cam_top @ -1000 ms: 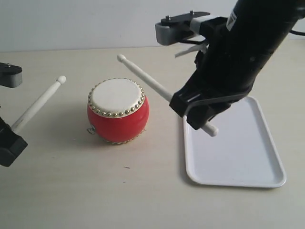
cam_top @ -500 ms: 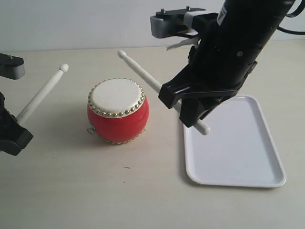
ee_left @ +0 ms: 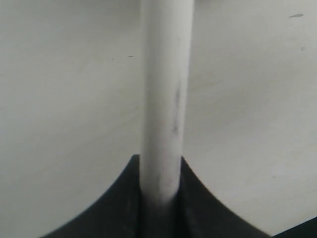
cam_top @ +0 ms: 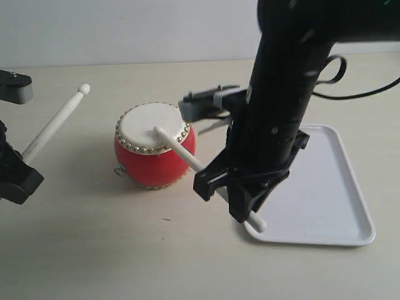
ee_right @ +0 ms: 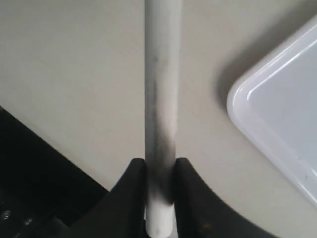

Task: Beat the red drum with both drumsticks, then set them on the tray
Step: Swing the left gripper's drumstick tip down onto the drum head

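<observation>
Exterior view: the red drum (cam_top: 154,147) stands upright on the table (cam_top: 125,256), with the tray (cam_top: 340,215) lying flat just beside it on the right.

The right fingers (ee_right: 132,186) are clamped tight on the lower shaft of the right drumstick (cam_top: 181,152). Its rounded tip lies on the cream skin, apparently in contact. Its butt end overhangs the tray's near corner.

The left fingers (ee_left: 121,203) are closed just as firmly round the left drumstick (cam_top: 55,125). That stick is angled upward with its tip raised and well apart from the drum, on the drum's left side.

We judge the beating step to be in hand, with the right stroke at the skin and the left stick poised. No stick is on the tray yet.

The next move, in our view, calls for lifting the right stick clear and swinging the left tip over and down onto the skin. Both grips should stay firm so that neither stick slips. The drum is light and may shift if it is struck off-centre.
</observation>
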### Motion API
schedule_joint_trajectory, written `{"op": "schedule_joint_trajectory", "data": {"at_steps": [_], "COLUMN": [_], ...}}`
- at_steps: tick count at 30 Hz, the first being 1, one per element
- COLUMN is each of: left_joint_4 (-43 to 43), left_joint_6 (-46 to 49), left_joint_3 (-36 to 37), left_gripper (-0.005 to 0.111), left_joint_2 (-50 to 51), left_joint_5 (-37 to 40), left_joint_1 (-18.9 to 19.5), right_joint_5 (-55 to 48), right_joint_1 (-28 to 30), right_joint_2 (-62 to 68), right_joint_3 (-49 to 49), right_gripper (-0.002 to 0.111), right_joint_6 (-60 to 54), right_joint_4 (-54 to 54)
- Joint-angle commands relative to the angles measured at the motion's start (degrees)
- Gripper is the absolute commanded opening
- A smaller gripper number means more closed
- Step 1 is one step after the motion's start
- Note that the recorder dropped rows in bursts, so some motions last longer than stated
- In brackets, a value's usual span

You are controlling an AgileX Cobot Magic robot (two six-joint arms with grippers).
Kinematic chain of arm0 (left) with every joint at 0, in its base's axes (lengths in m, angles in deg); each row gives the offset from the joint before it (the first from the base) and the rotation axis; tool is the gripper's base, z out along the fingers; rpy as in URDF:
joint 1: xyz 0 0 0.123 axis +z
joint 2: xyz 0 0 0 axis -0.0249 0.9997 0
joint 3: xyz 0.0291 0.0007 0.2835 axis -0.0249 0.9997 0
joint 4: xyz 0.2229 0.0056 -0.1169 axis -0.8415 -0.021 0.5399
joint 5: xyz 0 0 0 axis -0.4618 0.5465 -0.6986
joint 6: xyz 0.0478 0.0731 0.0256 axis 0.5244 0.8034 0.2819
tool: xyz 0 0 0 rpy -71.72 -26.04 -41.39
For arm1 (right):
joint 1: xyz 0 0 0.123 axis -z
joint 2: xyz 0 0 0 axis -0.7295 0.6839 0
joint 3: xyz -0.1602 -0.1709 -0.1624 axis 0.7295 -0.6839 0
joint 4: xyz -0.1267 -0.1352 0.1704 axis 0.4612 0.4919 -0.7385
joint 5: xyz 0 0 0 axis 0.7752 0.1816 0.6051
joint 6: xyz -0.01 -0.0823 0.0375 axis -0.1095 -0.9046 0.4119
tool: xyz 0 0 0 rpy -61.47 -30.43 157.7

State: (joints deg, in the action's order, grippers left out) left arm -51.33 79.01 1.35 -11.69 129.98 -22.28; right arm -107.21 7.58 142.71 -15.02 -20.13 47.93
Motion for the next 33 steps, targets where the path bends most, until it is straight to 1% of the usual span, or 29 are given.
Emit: {"op": "schedule_joint_trajectory", "data": {"at_steps": [1, 3, 5, 7, 9, 10, 11, 13, 14, 20, 23, 28, 33], "left_joint_4": [1.9, 2.9, 4.7, 6.2, 6.2, 6.1, 5.6, 3.7, 3.1, 3.4, 4.6, 3.2, 3.2], "left_joint_6": [0.7, 2.1, 4.3, 5.8, 6.0, 6.0, 6.3, 6.2, 6.0, 5.6, 5.6, 5.8, 6.2], "left_joint_3": [-0.4, -0.4, -0.4, -2.1, -6.3, -8.3, -11.9, -16.4, -17.2, -16.5, -17.8, -18.5, -15.6], "left_gripper": [0.0, 0.0, 0.0, 0.0, 0.0, 0.0, 0.0, 0.0, 0.0, 0.0, 0.0, 0.0, 0.0], "left_joint_2": [0.1, 0.2, 0.7, 2.5, 5.9, 7.4, 9.5, 12.7, 13.7, 17.6, 17.2, 16.3, 20.7], "left_joint_5": [-0.4, -0.4, 0.1, 3.1, 7.1, 8.5, 11.8, 12.2, 12.2, 12.2, 12.2, 12.2, 12.1], "left_joint_1": [-0.3, -0.3, -0.3, -0.3, -0.6, -1.2, -2.3, -4.3, -4.6, -4.7, -5.0, -5.0, -5.0], "right_joint_5": [0.3, 0.3, 0.3, 0.3, 0.3, 0.3, 0.3, 0.3, 0.3, 0.3, 0.3, 0.3, 0.3], "right_joint_1": [-0.1, -0.1, -0.1, -0.1, -0.1, -0.1, -0.1, -0.1, -0.1, -0.1, -0.1, -0.1, -0.1], "right_joint_2": [0.0, -3.6, -7.7, -11.3, -13.6, -14.1, -14.7, -14.9, -14.9, -15.2, -16.2, -18.5, -18.7], "right_joint_3": [2.4, 5.2, 6.7, 6.3, 4.4, 3.7, 2.7, 1.5, 0.9, -1.7, -1.7, -1.7, -1.7], "right_gripper": [0.0, 0.0, 0.0, 0.0, 0.0, 0.0, 0.0, 0.0, 0.0, 0.0, 0.0, 0.0, 0.0], "right_joint_6": [-0.3, -0.3, -0.3, 2.3, 2.7, 2.7, 2.4, 2.2, 2.2, 2.2, 2.2, 2.4, 2.7], "right_joint_4": [-0.3, -0.6, 1.5, 7.0, 8.3, 8.3, 8.4, 9.6, 9.9, 9.9, 10.4, 12.0, 11.3]}}
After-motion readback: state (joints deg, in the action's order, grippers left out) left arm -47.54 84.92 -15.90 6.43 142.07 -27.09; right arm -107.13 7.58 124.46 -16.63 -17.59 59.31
